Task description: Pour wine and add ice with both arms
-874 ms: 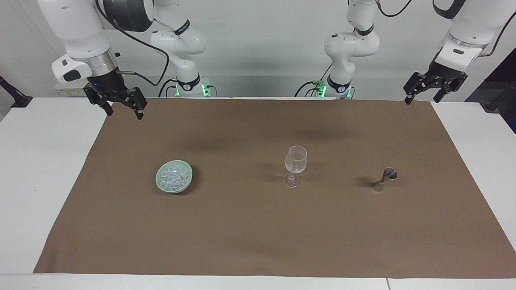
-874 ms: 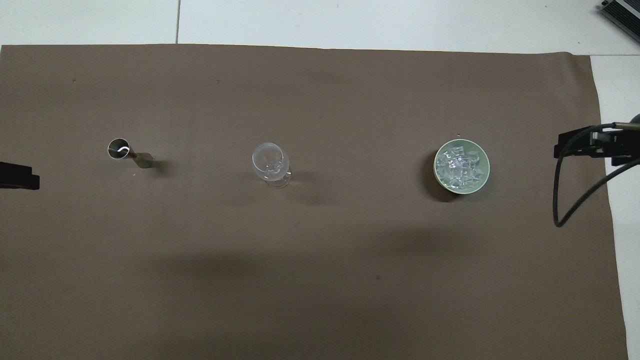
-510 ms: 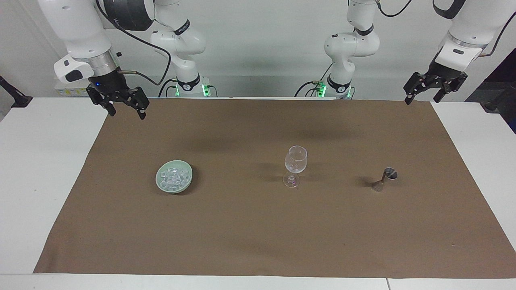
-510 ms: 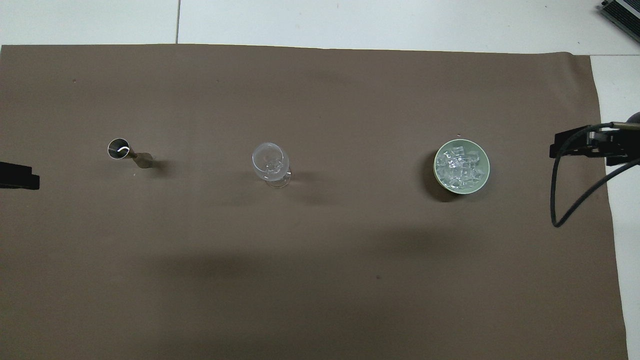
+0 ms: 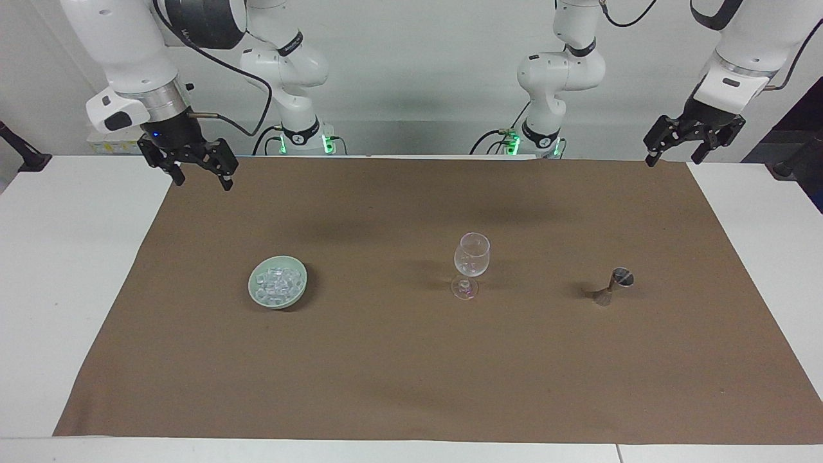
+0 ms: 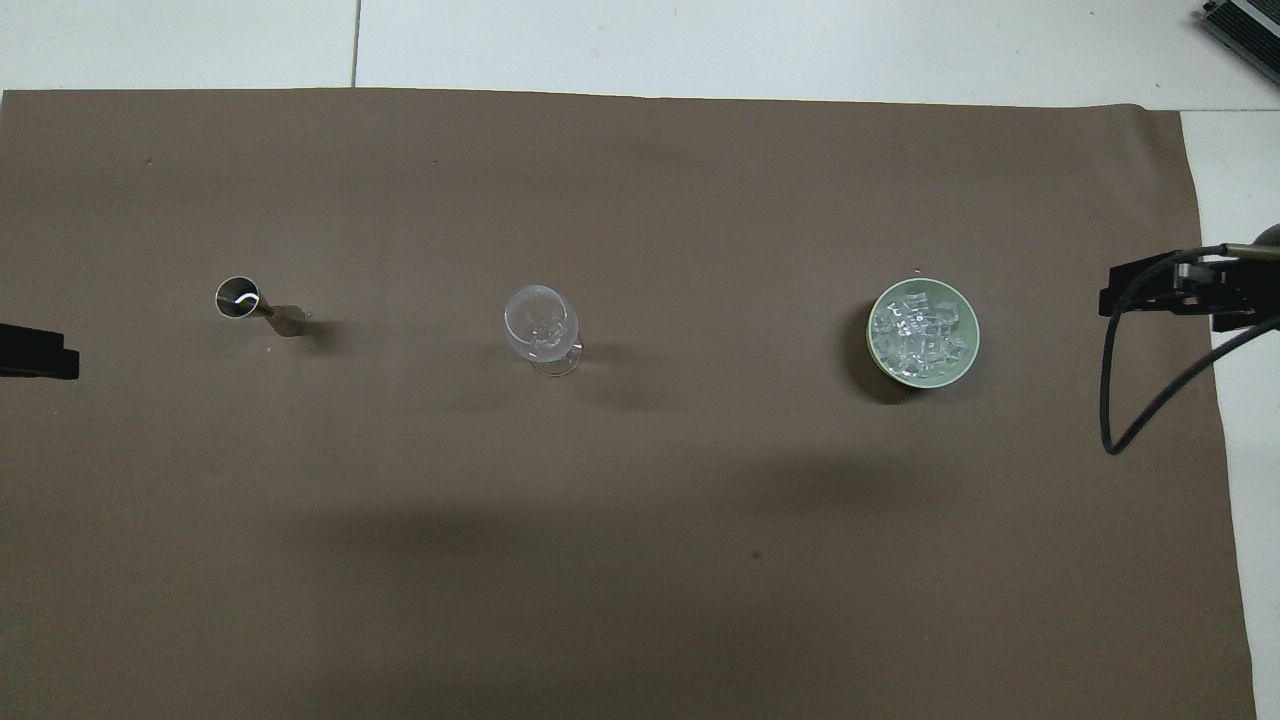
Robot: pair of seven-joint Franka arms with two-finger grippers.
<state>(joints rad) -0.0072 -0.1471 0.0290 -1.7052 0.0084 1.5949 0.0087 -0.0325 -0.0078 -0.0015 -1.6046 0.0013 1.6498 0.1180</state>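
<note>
The ice (image 5: 278, 280) (image 6: 920, 330) lies heaped in a pale green bowl (image 5: 256, 292) (image 6: 874, 352) toward the right arm's end of the mat. A clear stemmed glass (image 5: 471, 256) (image 6: 541, 322) stands upright mid-mat and looks empty. A small metal jigger (image 5: 614, 285) (image 6: 250, 305) stands toward the left arm's end. The wine is out of view. My right gripper (image 5: 200, 181) (image 6: 1150, 295) hangs open and empty over the mat's edge, apart from the bowl. My left gripper (image 5: 674, 159) (image 6: 40, 352) waits open and empty over the mat's other end.
A brown mat (image 5: 411, 373) (image 6: 640, 560) covers most of the white table (image 5: 58, 289). A black cable (image 6: 1120, 400) loops down from the right wrist. The arm bases (image 5: 299, 138) stand at the robots' edge of the table.
The right gripper has edged a little inward over the mat's edge. The left arm, glass, bowl and jigger have not moved.
</note>
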